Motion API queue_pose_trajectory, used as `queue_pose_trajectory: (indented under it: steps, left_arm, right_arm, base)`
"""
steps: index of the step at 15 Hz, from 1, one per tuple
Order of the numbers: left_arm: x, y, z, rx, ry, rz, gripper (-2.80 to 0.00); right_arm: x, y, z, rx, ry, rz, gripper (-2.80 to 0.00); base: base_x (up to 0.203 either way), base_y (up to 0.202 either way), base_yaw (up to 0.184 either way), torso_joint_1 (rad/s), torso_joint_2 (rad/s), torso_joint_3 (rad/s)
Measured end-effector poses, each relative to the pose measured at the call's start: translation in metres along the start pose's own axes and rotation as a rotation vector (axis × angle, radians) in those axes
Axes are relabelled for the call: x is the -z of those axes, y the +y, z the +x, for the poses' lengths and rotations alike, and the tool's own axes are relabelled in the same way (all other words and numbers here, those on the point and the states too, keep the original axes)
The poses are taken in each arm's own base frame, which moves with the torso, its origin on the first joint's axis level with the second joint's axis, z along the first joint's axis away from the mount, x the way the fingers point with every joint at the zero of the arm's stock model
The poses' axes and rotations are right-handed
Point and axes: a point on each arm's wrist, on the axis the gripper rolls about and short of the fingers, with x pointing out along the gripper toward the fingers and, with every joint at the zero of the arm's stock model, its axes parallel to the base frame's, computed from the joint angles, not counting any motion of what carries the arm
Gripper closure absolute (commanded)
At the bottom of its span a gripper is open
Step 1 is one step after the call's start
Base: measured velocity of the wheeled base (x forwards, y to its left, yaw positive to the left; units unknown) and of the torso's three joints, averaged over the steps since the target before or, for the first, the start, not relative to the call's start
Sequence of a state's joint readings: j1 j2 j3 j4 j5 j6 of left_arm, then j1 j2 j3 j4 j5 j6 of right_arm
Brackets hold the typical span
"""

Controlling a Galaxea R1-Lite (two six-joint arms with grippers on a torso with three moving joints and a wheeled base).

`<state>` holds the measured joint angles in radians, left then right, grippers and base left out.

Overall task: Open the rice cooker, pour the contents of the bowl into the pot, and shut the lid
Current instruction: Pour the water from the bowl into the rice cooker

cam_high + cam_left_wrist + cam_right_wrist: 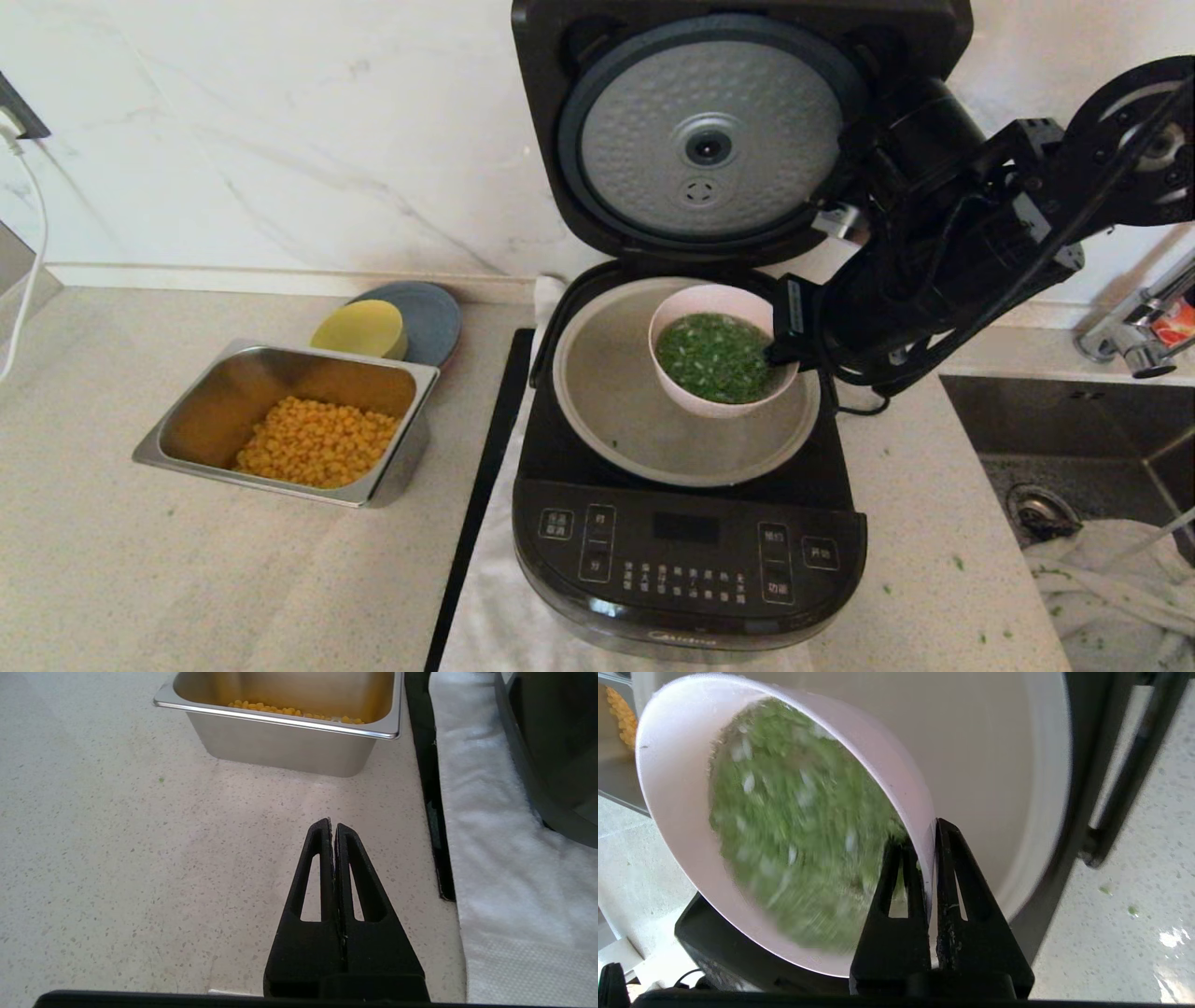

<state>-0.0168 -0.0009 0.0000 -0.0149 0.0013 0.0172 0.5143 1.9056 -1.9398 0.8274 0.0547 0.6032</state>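
Note:
The black rice cooker (686, 560) stands with its lid (714, 140) swung up, dimpled silver disc facing me. Its grey-beige pot (607, 392) lies bare inside. Over the pot's right half hangs the pale pink-white bowl (695, 387) full of chopped green herb bits (714, 357). My right gripper (777, 353) is shut on the bowl's right rim. In the right wrist view one finger sits inside the bowl (677, 826) among the herb bits (794, 835), the other outside its wall, with the gripper (927, 833) over the pot (999, 779). My left gripper (332, 825) is shut, empty, low over the counter.
A steel tray (411, 448) of yellow corn sits left of the cooker, also in the left wrist view as the tray (285, 742). A yellow bowl (359, 329) on a grey plate lies behind it. A sink (1074, 439) with a tap is at the right. A white towel (495, 858) lies under the cooker.

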Motion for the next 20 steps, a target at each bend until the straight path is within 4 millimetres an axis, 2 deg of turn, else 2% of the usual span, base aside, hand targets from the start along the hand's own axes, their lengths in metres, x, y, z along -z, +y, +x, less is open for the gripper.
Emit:
queue_pose_trajectory:
  steps: [7, 11, 17, 20]
  left_arm:
    - [0.0, 0.0, 0.0, 0.0, 0.0, 0.0, 0.0]
    - [0.0, 0.0, 0.0, 0.0, 0.0, 0.0, 0.0]
    - [0.0, 0.0, 0.0, 0.0, 0.0, 0.0, 0.0]
    - [0.0, 0.0, 0.0, 0.0, 0.0, 0.0, 0.0]
  right_arm:
    - [0.003, 0.011, 0.022, -0.017, 0.003, -0.023, 0.0]
    - [0.004, 0.012, 0.027, -0.015, 0.001, -0.025, 0.0]
    - [0.001, 0.022, 0.029, 0.072, -0.165, -0.041, 0.0]
    - [0.007, 0.031, 0.028, 0.146, -0.232, -0.066, 0.0]
  base:
    - [0.0, 0.0, 0.0, 0.0, 0.0, 0.0]
    - [0.0, 0.0, 0.0, 0.0, 0.0, 0.0]
    - [0.0, 0.0, 0.0, 0.0, 0.0, 0.0]
    - [0.0, 0.0, 0.0, 0.0, 0.0, 0.0]
